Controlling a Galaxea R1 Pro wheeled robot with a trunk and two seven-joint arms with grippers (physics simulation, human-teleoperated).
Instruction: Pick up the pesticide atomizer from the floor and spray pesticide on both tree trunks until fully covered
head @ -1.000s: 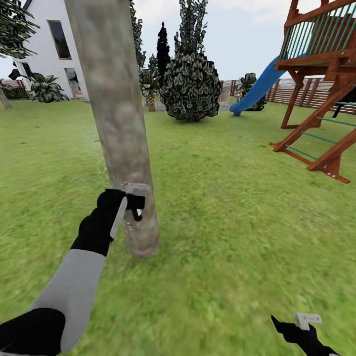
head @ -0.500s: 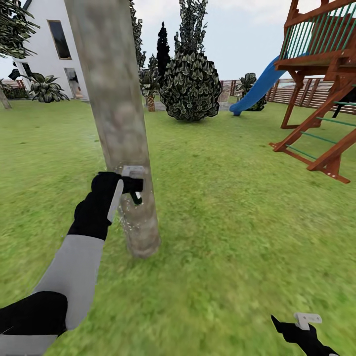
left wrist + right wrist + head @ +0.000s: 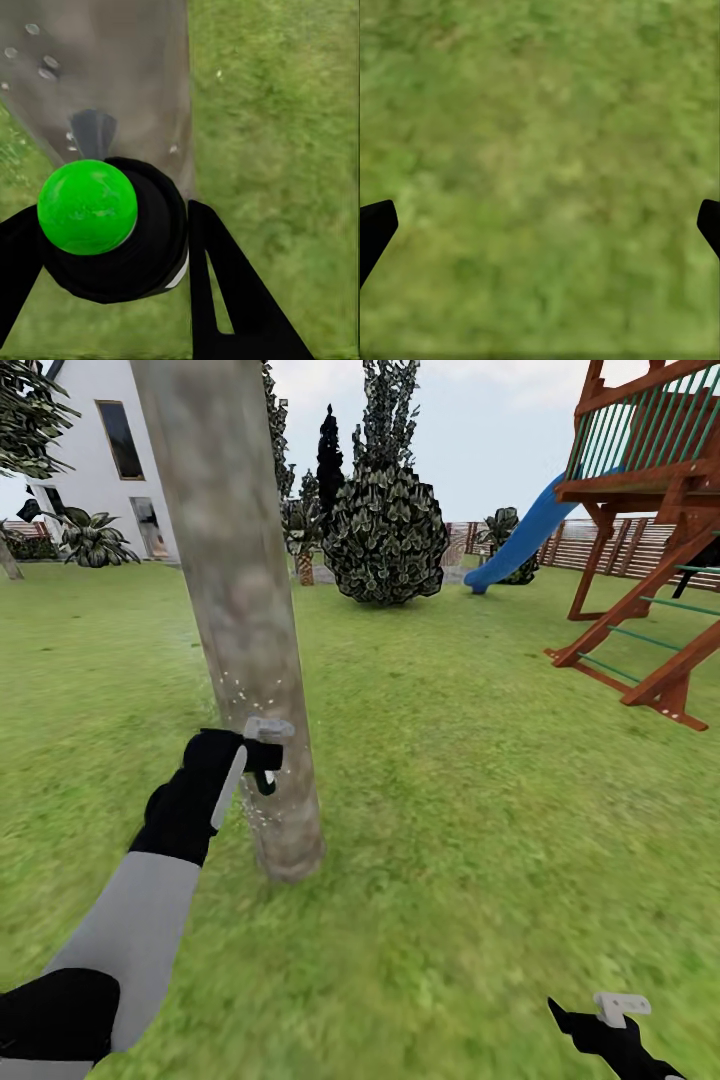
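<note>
Head view: a grass lawn (image 3: 450, 780) extends to a white house (image 3: 95, 460), a dark bush (image 3: 385, 535) and a slatted wooden fence (image 3: 640, 545); a wooden play frame (image 3: 650, 530) with a blue slide (image 3: 525, 530) stands at right. In the foreground rises the tree trunk (image 3: 240, 610), thick, mottled grey-beige and slightly leaning, with pale droplets speckling its lower part. The left arm (image 3: 150, 890), grey-sleeved with a black wrist, reaches to the trunk; the left gripper (image 3: 262, 752) is clamped on the pesticide atomizer (image 3: 266, 775), held just beside the bark low on the trunk. Left wrist view: the atomizer (image 3: 112, 229) appears as a dark round body with a bright green cap, gripped between two black fingers (image 3: 225, 292) and facing the droplet-marked trunk (image 3: 112, 82). The right gripper (image 3: 600, 1020) hangs low over the grass; in the right wrist view its fingertips (image 3: 375, 229) stand wide apart, holding nothing.
</note>
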